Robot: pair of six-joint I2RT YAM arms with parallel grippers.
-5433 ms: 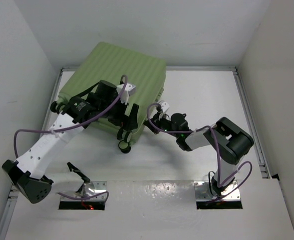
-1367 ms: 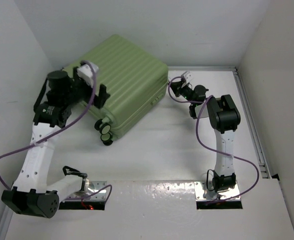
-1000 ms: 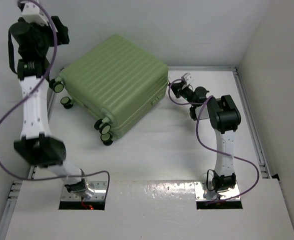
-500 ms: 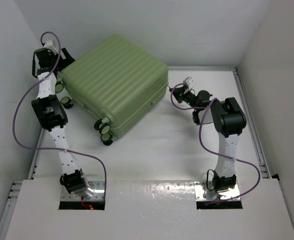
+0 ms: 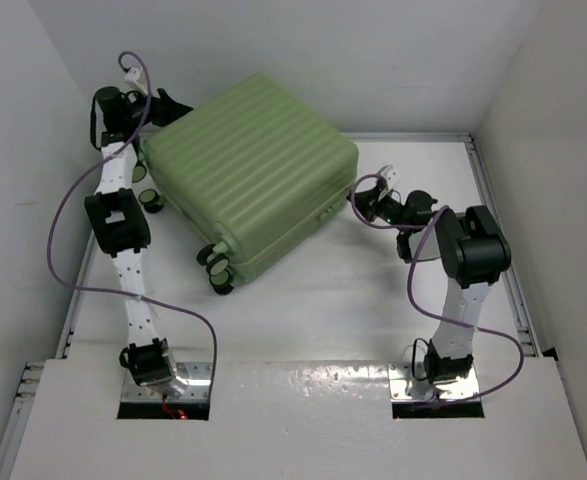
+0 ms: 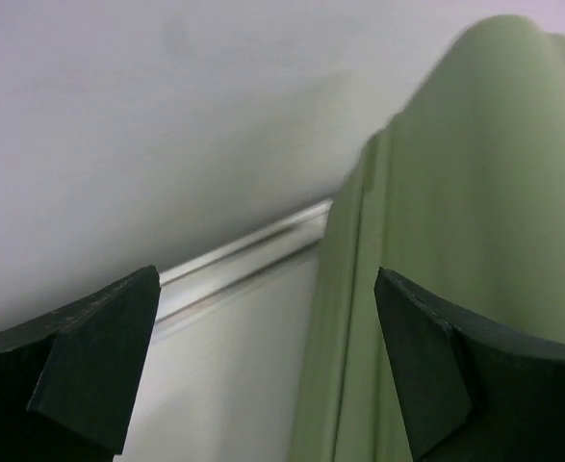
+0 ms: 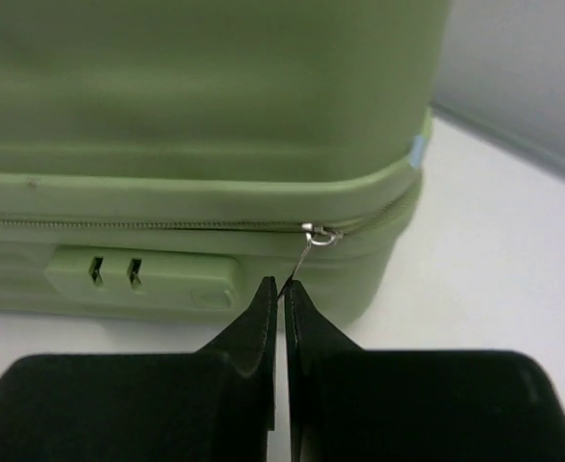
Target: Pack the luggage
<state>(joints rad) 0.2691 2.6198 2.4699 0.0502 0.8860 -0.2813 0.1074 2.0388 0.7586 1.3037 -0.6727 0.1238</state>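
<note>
Luggage (image 5: 248,170) closed, flat, 11 o'clock on table (image 5: 373,300). I judge shell stiff, slick, bulky: work zipper pull (image 7: 301,258) instead. Right gripper (image 7: 282,289) pinched tight on it; left gripper (image 6: 268,356) spread wide, empty, at shell's 10 o'clock corner.

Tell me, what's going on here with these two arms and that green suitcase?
The green suitcase lies closed on the table. The right arm has its jaws shut on the thin zipper pull near a corner of the case, so it appears to be working the zip. The left arm reaches to the far left corner of the case, jaws wide open and holding nothing, right beside the shell.
</note>
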